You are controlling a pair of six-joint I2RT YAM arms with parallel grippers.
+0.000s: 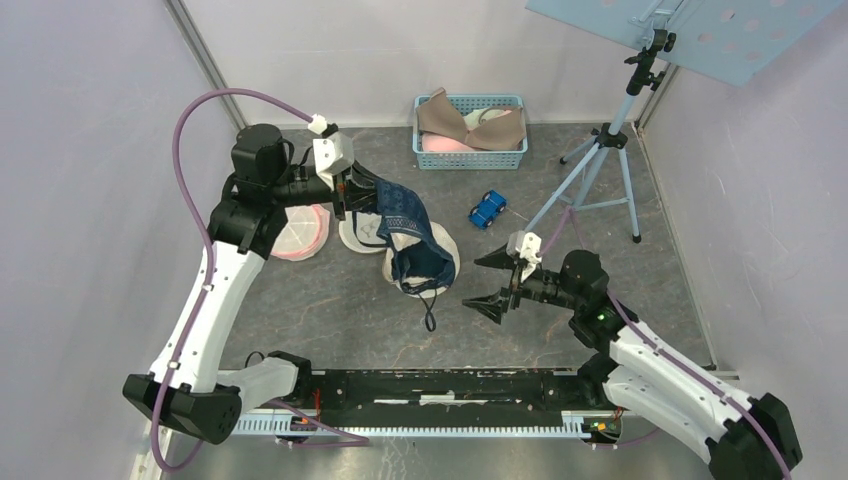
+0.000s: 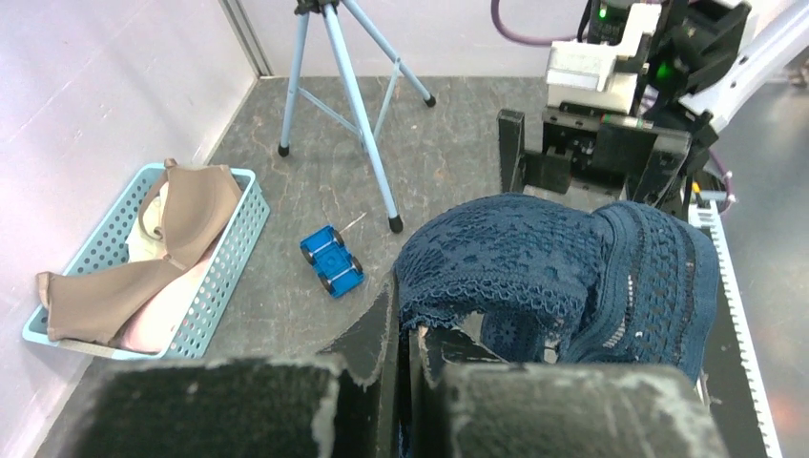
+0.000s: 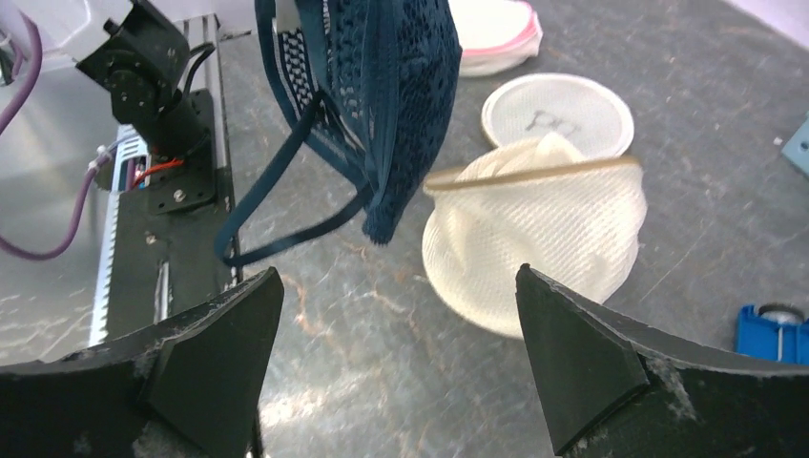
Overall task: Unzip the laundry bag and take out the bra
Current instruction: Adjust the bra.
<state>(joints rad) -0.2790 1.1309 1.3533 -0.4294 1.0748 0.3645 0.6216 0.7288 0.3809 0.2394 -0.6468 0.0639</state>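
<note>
The left gripper [image 1: 345,195] is clamping one edge of the bra [image 1: 408,235] and holding it raised, so the cups and straps are hanging above the bag [image 1: 447,256] rather than lying inside it. This is judged to be keeping the fabric clear of the opening. The bag is sitting slumped mid-table [image 1: 330,310], its mouth gaping. The right gripper [image 1: 472,283] is hovering just right of the bag, fingers spread wide and gripping nothing, probably placed to steady the bag.

The left wrist view is showing the pinch on the lace edge, which is hidden from above. The right wrist view is showing the bra's lowest tip hanging beside the bag's rim, apparently apart from it. The overhead view is merging the two.
</note>
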